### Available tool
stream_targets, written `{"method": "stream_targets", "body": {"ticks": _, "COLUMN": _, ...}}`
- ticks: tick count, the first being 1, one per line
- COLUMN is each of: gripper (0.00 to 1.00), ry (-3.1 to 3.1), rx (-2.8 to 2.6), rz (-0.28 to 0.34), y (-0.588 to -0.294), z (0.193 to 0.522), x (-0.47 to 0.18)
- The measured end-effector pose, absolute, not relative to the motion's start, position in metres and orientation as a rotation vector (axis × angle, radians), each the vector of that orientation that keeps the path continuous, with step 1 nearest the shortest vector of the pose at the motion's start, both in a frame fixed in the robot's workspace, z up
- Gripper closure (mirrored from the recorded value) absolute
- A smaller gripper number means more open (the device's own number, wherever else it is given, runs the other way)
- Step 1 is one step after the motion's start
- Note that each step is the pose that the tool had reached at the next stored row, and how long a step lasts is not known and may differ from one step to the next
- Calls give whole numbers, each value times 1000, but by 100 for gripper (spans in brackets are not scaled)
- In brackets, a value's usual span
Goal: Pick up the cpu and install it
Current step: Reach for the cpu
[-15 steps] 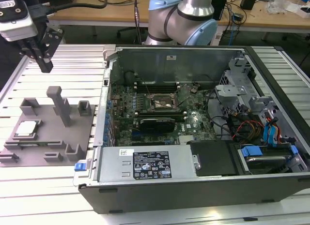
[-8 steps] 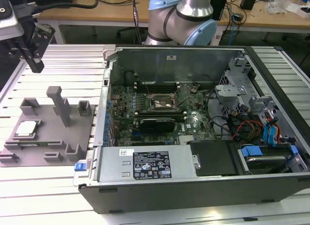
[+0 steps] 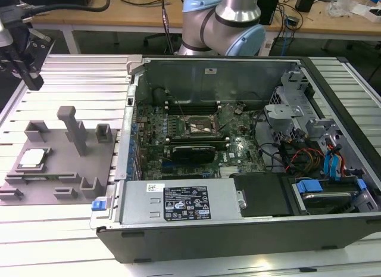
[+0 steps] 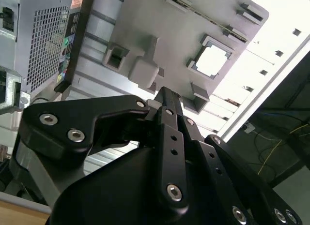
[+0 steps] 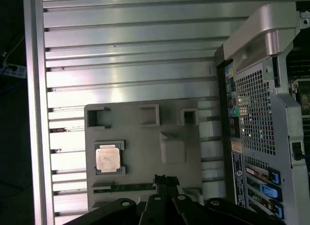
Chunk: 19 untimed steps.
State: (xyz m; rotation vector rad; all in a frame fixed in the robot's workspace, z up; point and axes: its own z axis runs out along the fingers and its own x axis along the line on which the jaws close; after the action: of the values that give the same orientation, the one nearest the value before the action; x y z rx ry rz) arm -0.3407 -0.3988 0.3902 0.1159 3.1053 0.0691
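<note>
On the ribbed metal worktop (image 3: 71, 74) beside the open computer case (image 3: 238, 241): centre the tool (image 5: 164, 179), closed and empty, squarely above the cpu (image 5: 107, 157) lying flat in a pocket of the grey tray (image 5: 140, 142), spreading wide enough to clear the pocket's raised corners.

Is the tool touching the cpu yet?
Apart. In the exterior view the tool is well clear of the cpu, which lies in the grey tray.
</note>
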Motion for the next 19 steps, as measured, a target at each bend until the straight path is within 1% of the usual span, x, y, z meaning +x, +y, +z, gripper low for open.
{"method": "stream_targets", "body": {"ticks": 6, "gripper": 89, "ry": 3105, "rx": 116, "rz": 69, "y": -399, "z": 383, "x": -359}}
{"method": "stream_targets", "body": {"ticks": 10, "gripper": 89, "ry": 3105, "rx": 116, "rz": 69, "y": -399, "z": 368, "x": -370}}
{"method": "stream_targets", "body": {"ticks": 19, "gripper": 89, "ry": 3105, "rx": 116, "rz": 69, "y": -399, "z": 348, "x": -376}}
